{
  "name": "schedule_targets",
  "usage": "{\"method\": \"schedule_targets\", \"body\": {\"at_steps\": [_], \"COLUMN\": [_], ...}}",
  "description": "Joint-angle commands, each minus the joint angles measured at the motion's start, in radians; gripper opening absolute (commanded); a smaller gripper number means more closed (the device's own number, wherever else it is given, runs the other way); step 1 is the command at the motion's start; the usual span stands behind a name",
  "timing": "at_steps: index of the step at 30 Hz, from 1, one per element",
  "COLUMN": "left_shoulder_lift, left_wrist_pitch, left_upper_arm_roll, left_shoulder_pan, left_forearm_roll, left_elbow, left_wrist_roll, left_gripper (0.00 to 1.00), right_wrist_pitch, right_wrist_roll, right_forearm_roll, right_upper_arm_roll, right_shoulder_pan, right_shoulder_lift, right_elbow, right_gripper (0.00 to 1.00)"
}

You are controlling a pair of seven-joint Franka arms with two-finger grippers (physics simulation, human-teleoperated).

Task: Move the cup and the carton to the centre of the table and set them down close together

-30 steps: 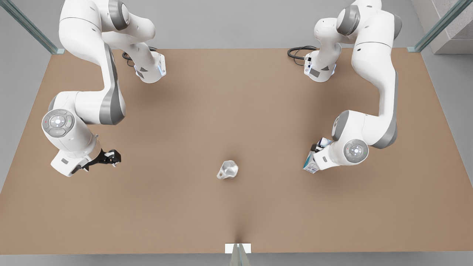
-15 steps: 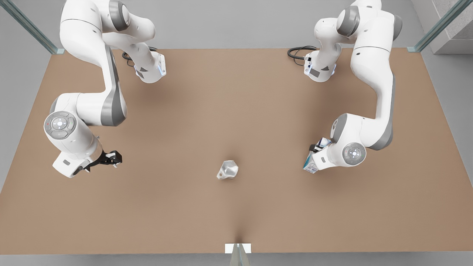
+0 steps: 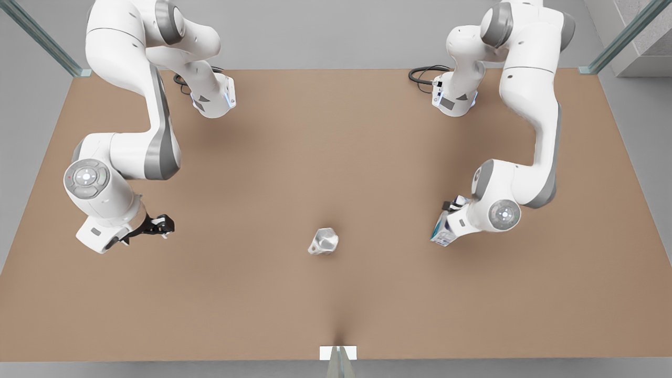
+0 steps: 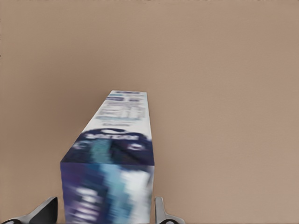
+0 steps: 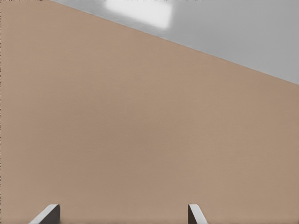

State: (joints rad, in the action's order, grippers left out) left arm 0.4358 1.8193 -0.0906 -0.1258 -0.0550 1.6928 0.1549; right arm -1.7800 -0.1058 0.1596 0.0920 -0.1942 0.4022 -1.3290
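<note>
Left arm's wrist shifted a touch; left gripper (image 4: 106,215) fingers straddle the carton (image 4: 114,158), grip unclear, cup (image 3: 323,241) well apart at desk (image 3: 336,147) centre; right gripper (image 3: 157,226) waits open, empty

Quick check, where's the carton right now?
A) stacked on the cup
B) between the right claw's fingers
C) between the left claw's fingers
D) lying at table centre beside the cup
C: the left wrist view has the carton between the left claw fingers; in the front view it sits at that arm's tip, on the front view's right, apart from the cup.
</note>
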Motion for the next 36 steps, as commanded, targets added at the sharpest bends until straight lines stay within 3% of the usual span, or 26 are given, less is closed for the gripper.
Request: {"method": "schedule_targets", "body": {"at_steps": [1, 8, 11, 12, 13, 14, 16, 27, 36], "left_shoulder_lift": [-0.002, -0.011, -0.017, -0.017, -0.017, -0.017, -0.017, -0.017, 0.027], "left_wrist_pitch": [0.009, 0.037, 0.025, 0.025, 0.025, 0.025, 0.025, -0.006, -0.138], "left_upper_arm_roll": [0.0, 0.0, 0.002, 0.002, 0.002, 0.002, 0.002, -0.004, -0.161], "left_shoulder_pan": [0.0, -0.002, -0.002, -0.003, -0.003, -0.003, -0.003, -0.003, -0.057], "left_forearm_roll": [0.02, 0.047, 0.047, 0.046, 0.046, 0.046, 0.046, 0.046, 0.032], "left_elbow": [0.002, 0.025, 0.022, 0.022, 0.022, 0.021, 0.021, -0.01, -0.2], "left_wrist_roll": [0.0, -0.005, -0.014, -0.014, -0.015, -0.017, -0.017, -0.063, -0.449], "left_gripper": [1.0, 1.0, 0.98, 0.94, 0.76, 0.75, 0.67, 0.66, 0.66], "right_wrist_pitch": [0.001, 0.025, 0.089, 0.094, 0.186, 0.255, 0.246, 0.229, 0.229], "right_wrist_roll": [0.0, -0.005, -0.015, -0.014, -0.014, -0.012, -0.011, 0.0, 0.0], "right_forearm_roll": [0.0, -0.009, -0.265, -0.253, -0.241, -0.219, -0.216, -0.215, -0.213], "right_upper_arm_roll": [0.0, 0.002, 0.002, 0.003, 0.003, 0.002, -0.006, -0.005, -0.005], "right_shoulder_pan": [0.001, 0.025, 0.154, 0.151, 0.153, 0.147, 0.144, 0.147, 0.147], "right_shoulder_lift": [0.004, 0.026, 0.02, 0.017, 0.003, -0.003, 0.055, 0.06, 0.06], "right_elbow": [0.002, 0.062, 0.131, 0.157, 0.177, 0.31, 0.313, 0.301, 0.3], "right_gripper": [1.0, 1.0, 1.0, 1.0, 1.0, 1.0, 1.0, 1.0, 1.0]}}
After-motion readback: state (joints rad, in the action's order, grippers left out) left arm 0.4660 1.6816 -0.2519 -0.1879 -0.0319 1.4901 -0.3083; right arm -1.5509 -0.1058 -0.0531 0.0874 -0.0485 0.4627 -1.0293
